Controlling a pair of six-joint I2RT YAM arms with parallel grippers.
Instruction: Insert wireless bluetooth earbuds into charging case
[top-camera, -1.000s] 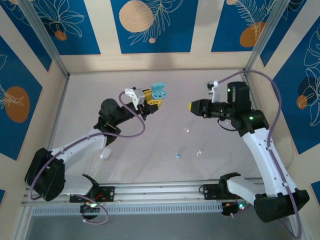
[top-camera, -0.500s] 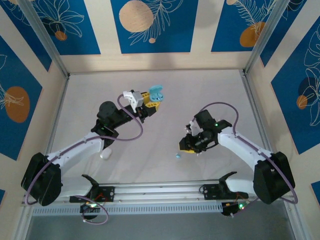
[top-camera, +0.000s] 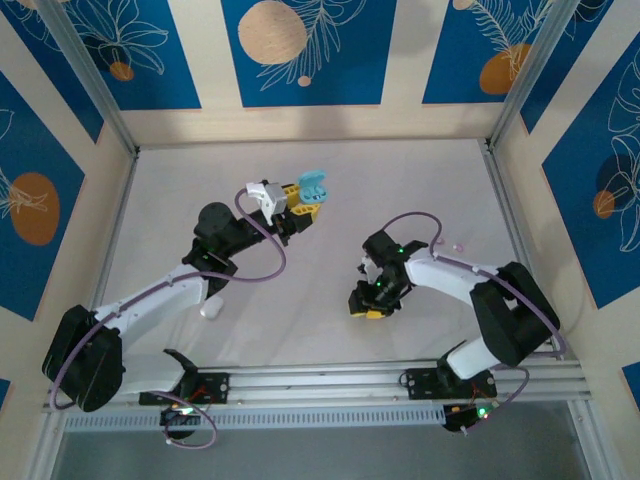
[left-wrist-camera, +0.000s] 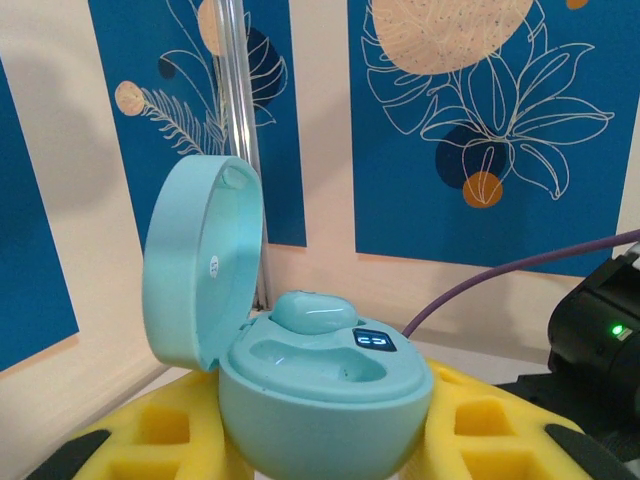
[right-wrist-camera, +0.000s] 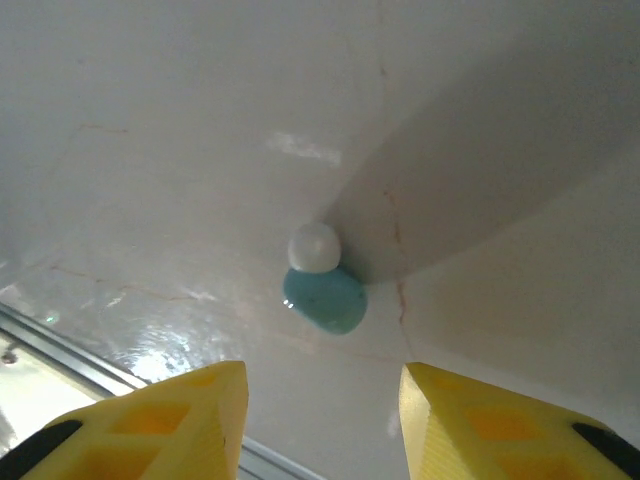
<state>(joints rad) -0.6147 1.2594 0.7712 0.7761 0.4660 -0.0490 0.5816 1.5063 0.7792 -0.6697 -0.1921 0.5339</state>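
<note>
My left gripper (top-camera: 303, 200) is shut on the light blue charging case (top-camera: 314, 187), held up over the back middle of the table. In the left wrist view the charging case (left-wrist-camera: 325, 395) sits between the yellow fingers (left-wrist-camera: 490, 430) with its lid (left-wrist-camera: 200, 265) swung open to the left. One light blue earbud (left-wrist-camera: 312, 312) is seated in the far slot, and the near slot (left-wrist-camera: 315, 362) is bare. My right gripper (top-camera: 367, 301) points down at the front middle of the table. Its jaws (right-wrist-camera: 320, 420) are open just above a light blue earbud with a white tip (right-wrist-camera: 325, 290) lying on the table, touching nothing.
A white pebble-shaped case (top-camera: 210, 308) lies on the table beside the left arm's forearm. An aluminium rail (top-camera: 320, 385) runs along the near edge. Patterned walls close in the back and both sides.
The right arm swung from the right back of the table down to the front middle, over the light blue earbud, and its jaws widened a little. The left arm kept the case and barely moved.
</note>
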